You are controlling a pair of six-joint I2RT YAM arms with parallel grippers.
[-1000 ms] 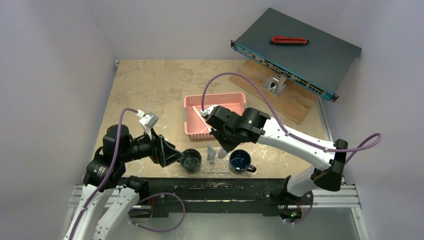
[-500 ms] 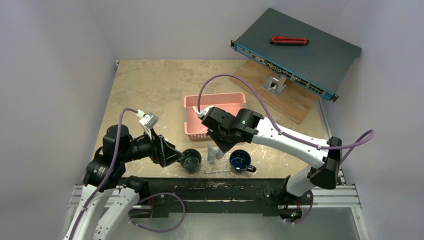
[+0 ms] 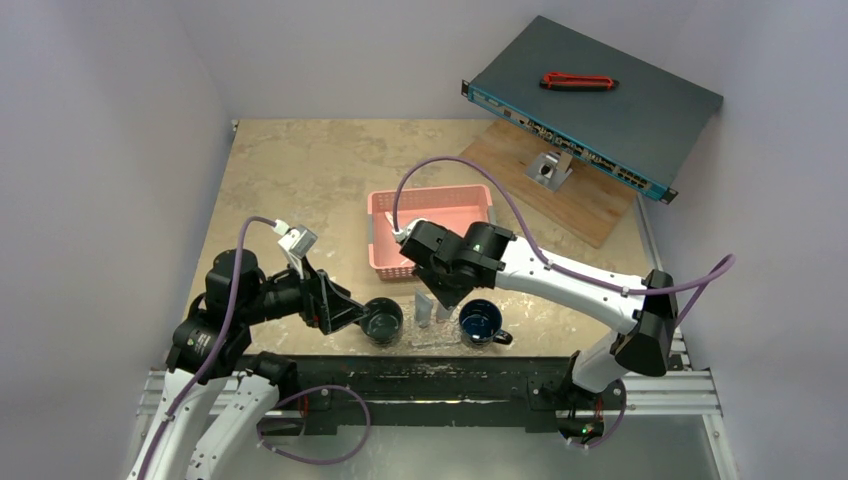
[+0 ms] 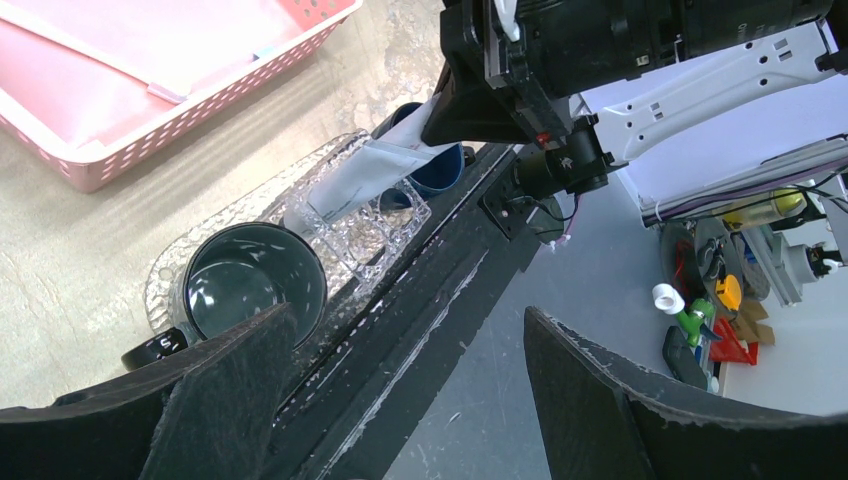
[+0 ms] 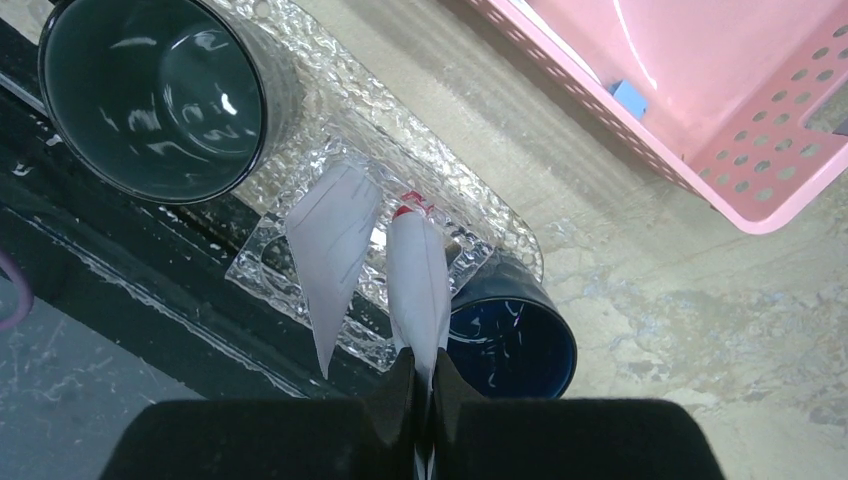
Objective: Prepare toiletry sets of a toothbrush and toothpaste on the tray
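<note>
Though red print marks the toothpaste (image 5: 418, 290), it is illegible. The right gripper (image 5: 420, 370) pinches it; the left gripper (image 4: 405, 335) gapes empty.

Two arms share one livery: the left arm (image 3: 215, 400) and the right arm (image 3: 580, 285) pair glossy white links with chunky black joint housings. Purple cables (image 3: 455, 160) loop along each. A small green light (image 3: 478, 246) glows on the right arm's black wrist housing. Broad matte-black fingers (image 4: 225, 410) taper to blunt tips.
</note>
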